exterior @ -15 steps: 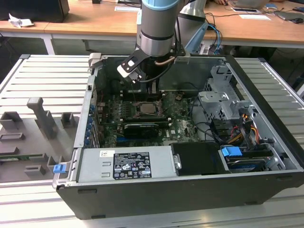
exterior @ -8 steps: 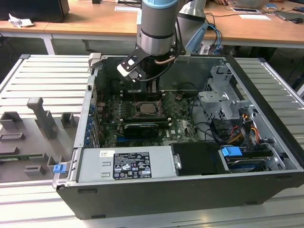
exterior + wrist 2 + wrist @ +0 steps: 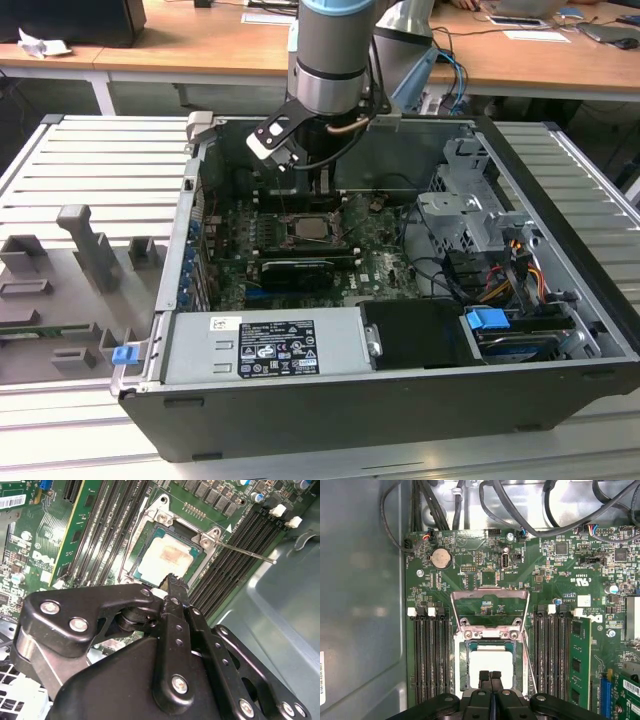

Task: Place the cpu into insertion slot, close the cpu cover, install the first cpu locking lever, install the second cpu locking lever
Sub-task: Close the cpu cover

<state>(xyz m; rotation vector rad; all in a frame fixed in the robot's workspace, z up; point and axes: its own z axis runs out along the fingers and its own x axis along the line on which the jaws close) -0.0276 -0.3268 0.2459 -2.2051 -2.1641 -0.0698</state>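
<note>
So the cpu [image 3: 490, 661] is sitting flat in the insertion slot [image 3: 464, 667], pale metal top facing up and square to the rim as far as I can see. I'd call that part done.

The cpu cover [image 3: 490, 595] is swung right back on its hinge, and through its big cut-out I'm looking at green circuit board [image 3: 560, 580]. It lies over toward the coin cell battery [image 3: 440, 558], which makes sense: folded back like that it leaves the whole slot open from above.

One locking lever [image 3: 531, 670] is a thin wire rod running along the side of the slot. In the second wrist view the rod [image 3: 247, 552] sticks out unlatched over the memory slots [image 3: 235, 545]. I figure that's why the cover is free to sit open. I can't pick out the other lever.

The claw [image 3: 490, 676] has its two fingers pressed together with nothing between them. It hangs over the chip itself, inside the chip's border. Can't tell whether it touches. My read is that closed tips work as one narrow pusher rather than a grabber.

Zooming out, the arm [image 3: 330, 50] reaches down into the open computer case [image 3: 400, 390], past the grey power supply [image 3: 270, 345]. The whole case lies on the slatted bench [image 3: 100, 160].
</note>
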